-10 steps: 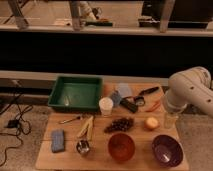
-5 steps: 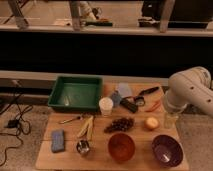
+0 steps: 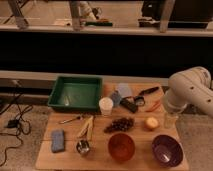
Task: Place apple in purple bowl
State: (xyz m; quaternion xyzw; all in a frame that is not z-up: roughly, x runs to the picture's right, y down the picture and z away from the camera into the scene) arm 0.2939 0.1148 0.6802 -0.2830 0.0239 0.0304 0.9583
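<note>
The apple [image 3: 151,123], small and pale yellow-orange, lies on the wooden table [image 3: 97,159] towards its right side. Just in front of it, at the near right corner, stands the dark purple bowl [image 3: 167,149] with nothing in it. My white arm reaches in from the right edge. Its gripper [image 3: 170,120] hangs pointing down just right of the apple and behind the purple bowl, well above the table. It is open and holds nothing.
An orange-brown bowl [image 3: 121,146] sits left of the purple one, with dark grapes [image 3: 119,124] behind it. A green tray [image 3: 55,96], a white cup [image 3: 106,106], a blue sponge [image 3: 58,140], a small metal cup [image 3: 82,147] and some tools fill the rest of the table.
</note>
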